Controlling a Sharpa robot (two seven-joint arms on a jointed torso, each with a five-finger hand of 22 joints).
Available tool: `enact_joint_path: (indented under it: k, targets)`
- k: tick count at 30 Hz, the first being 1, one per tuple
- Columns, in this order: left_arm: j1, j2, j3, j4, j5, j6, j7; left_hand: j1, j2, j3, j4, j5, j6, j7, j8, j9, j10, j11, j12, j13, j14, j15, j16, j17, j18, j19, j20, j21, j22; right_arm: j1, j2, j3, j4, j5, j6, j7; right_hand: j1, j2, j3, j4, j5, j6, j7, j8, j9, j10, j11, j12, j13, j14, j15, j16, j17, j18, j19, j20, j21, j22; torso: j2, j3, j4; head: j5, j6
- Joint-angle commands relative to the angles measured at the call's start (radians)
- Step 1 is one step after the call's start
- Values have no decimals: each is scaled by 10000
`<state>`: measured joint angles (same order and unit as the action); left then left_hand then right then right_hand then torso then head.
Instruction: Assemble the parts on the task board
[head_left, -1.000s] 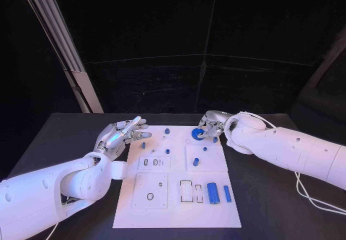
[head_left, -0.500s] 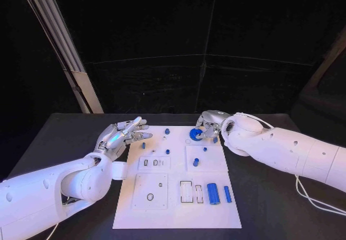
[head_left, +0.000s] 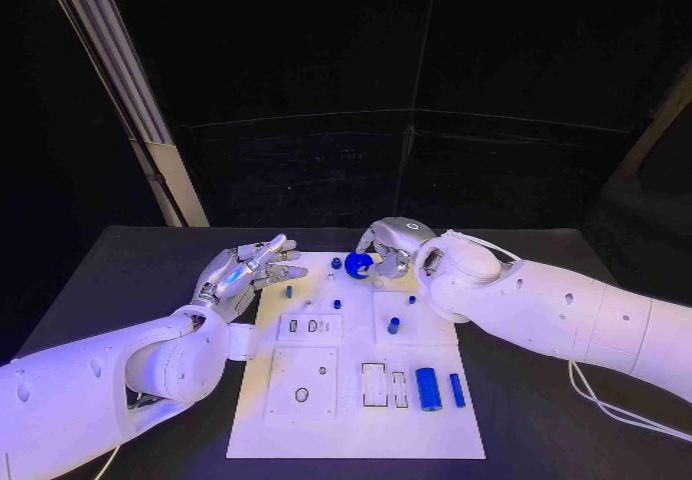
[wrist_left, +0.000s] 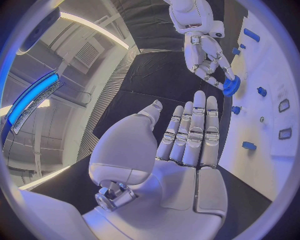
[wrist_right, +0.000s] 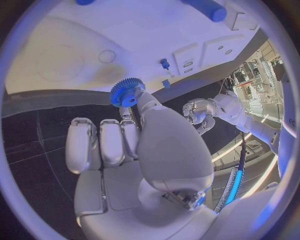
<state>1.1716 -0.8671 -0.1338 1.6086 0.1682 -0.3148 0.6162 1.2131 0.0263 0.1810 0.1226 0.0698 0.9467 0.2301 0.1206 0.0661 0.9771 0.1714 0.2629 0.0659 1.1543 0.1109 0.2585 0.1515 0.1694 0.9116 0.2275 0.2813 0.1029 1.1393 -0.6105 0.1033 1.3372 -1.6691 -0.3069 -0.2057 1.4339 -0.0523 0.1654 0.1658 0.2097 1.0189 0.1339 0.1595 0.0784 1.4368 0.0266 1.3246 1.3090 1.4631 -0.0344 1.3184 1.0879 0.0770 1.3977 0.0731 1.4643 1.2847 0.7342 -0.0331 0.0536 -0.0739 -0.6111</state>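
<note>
far board: blue pegs (head_left: 335, 263) between left hand (head_left: 242, 272) and right hand (head_left: 387, 248); near half flat

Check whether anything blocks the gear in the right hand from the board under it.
Nothing visible does. The right hand pinches the blue gear above the task board's far end; small blue pegs stand nearby, and the left hand hovers beside the board.

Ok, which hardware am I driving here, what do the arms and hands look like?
Two glossy white arms with rounded shells and small dark dots on the casings. Each ends in a silver, segmented, many-fingered left hand and right hand with pale finger pads. A thin white cable loops beside the right arm, onto the black table.
</note>
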Motion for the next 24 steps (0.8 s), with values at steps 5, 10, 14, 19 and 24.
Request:
enact_joint_path:
  k: [5, 10, 14, 19, 24]
  targets:
    - [14, 36, 7, -10, -10, 157, 26, 63, 22, -4, -75, 16, -83, 16, -39, -6, -59, -8, -31, -11, 25, 25, -21, 13, 146, 87, 13, -70, -23, 23, 617, -1, -289, -722, -408, -145, -144, -17, 79, 16, 70, 190, -131, -4, 102, -25, 61, -14, 164, 326, -65, 20, -30, -171, 63, -28, 35, 3, 24, 0, -3, 80, -38]
    - [14, 63, 8, -19, -10, 168, 19, 63, 22, -4, -75, 16, -83, 16, -39, -6, -59, -8, -31, -11, 25, 25, -21, 13, 146, 87, 13, -70, -23, 23, 1047, -7, -652, -780, -57, -221, -155, -9, 93, 19, 74, 187, -130, -9, 101, -32, 63, -24, 157, 322, -63, 11, -49, -170, 60, -27, 34, 0, 21, -6, -12, 94, -45]
    - [15, 82, 8, -29, -10, 170, 16, 63, 22, -4, -75, 16, -83, 16, -39, -6, -59, -8, -31, -11, 25, 25, -21, 13, 146, 87, 13, -70, -23, 20, 1351, -13, -933, -794, 210, -204, -163, -4, 101, 22, 76, 184, -128, -13, 100, -35, 64, -29, 154, 320, -62, 10, -53, -171, 61, -26, 36, 4, 33, 6, -24, 132, -52]
    - [16, 95, 9, -36, -10, 169, 15, 63, 22, -4, -75, 16, -83, 16, -39, -6, -59, -8, -31, -11, 25, 25, -21, 13, 146, 87, 13, -70, -23, 17, 1599, -22, -1162, -775, 546, -194, -204, -10, 122, 27, 75, 154, -115, -41, 92, -53, 74, -55, 137, 315, -56, 6, -65, -173, 64, -22, 41, 15, 27, 9, -43, 146, -63]
    - [16, 102, 9, -31, -10, 176, 14, 63, 22, -4, -75, 16, -83, 16, -39, -6, -59, -8, -31, -11, 25, 25, -21, 13, 146, 87, 13, -70, -23, 15, 1715, -35, -1276, -767, 785, -197, -259, -31, 137, 32, 63, 121, -99, -73, 84, -75, 88, -84, 118, 307, -45, -6, -93, -172, 59, -15, 42, 14, 29, 10, -37, 155, -78]
